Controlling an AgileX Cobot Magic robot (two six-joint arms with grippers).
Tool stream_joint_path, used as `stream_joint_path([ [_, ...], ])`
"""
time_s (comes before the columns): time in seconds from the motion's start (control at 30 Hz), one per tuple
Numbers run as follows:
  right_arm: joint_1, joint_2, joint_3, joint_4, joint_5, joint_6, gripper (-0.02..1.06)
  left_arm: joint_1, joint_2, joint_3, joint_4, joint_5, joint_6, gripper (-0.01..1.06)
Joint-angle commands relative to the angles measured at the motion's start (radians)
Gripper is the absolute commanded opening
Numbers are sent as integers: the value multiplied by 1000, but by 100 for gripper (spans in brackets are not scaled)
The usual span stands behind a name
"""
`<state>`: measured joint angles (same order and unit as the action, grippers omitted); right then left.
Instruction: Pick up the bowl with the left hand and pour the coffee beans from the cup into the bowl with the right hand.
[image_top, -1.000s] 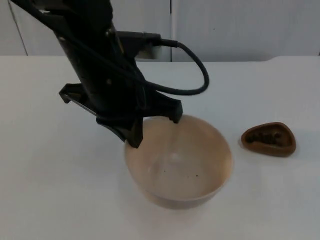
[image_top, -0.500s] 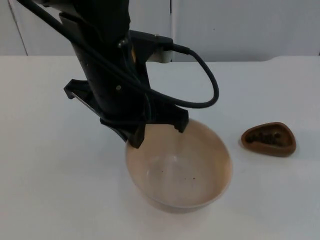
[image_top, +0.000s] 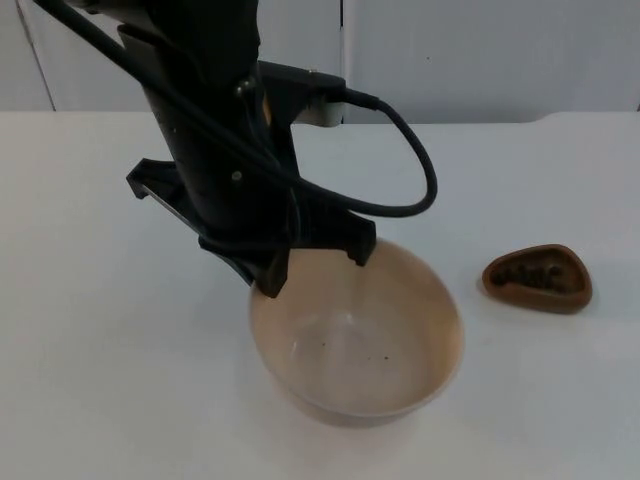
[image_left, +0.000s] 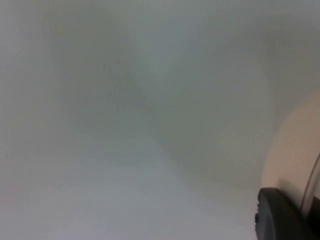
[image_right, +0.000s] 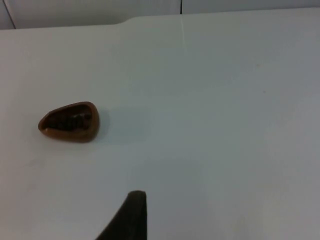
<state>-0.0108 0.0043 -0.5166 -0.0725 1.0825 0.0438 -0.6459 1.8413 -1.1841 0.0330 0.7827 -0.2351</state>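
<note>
A wide beige bowl (image_top: 380, 350) with a few dark specks inside is held tilted above the middle of the table in the top view. My left gripper (image_top: 313, 265) comes down from above onto its far-left rim and is shut on the bowl there. In the left wrist view a black fingertip (image_left: 280, 217) lies against the bowl's pale wall (image_left: 295, 145). A small brown cup (image_top: 538, 278) holding coffee beans rests on the table to the bowl's right, apart from it. My right gripper (image_right: 129, 217) waits well back from the cup (image_right: 70, 121), not touching it.
The white table top (image_top: 90, 380) stretches to both sides and ends at the grey partition wall (image_top: 480, 50) behind. The left arm's black body (image_top: 215, 150) stands over the area behind and left of the bowl.
Over the last second the left arm turned slightly and the bowl stayed in about the same place. In the last half second nothing visibly moved. The cup stayed put.
</note>
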Motion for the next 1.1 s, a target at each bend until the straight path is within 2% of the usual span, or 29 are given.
stream_joint_path([
  [0.0,-6,-4,-4,4,-15,-7,105,-4,-14,4,5,7,-9,0],
  [0.17,-6,3,-99,26,-66,-9,105,-4,-14,4,1,23,-9,0],
  [0.33,-6,178,-216,22,-76,-7,105,-4,-14,4,1,18,-9,0],
  [0.57,-6,560,-355,36,-78,-7,105,-4,-14,4,1,16,-9,0],
  [0.67,-6,768,-424,84,-78,-19,105,-4,-14,4,1,19,-9,0],
  [0.7,-6,768,-424,84,-78,-19,105,-4,-14,4,1,19,-9,0],
  [0.83,-2,1011,-530,135,-69,-55,105,-4,-14,4,1,19,-9,0],
  [0.87,-2,1011,-530,135,-69,-55,105,-4,-14,4,1,19,-9,0],
  [1.0,62,1249,-662,148,-52,-53,105,-4,-14,4,5,18,-9,0],
  [1.07,88,1295,-691,142,-52,-44,105,-4,-14,4,5,18,-9,0],
])
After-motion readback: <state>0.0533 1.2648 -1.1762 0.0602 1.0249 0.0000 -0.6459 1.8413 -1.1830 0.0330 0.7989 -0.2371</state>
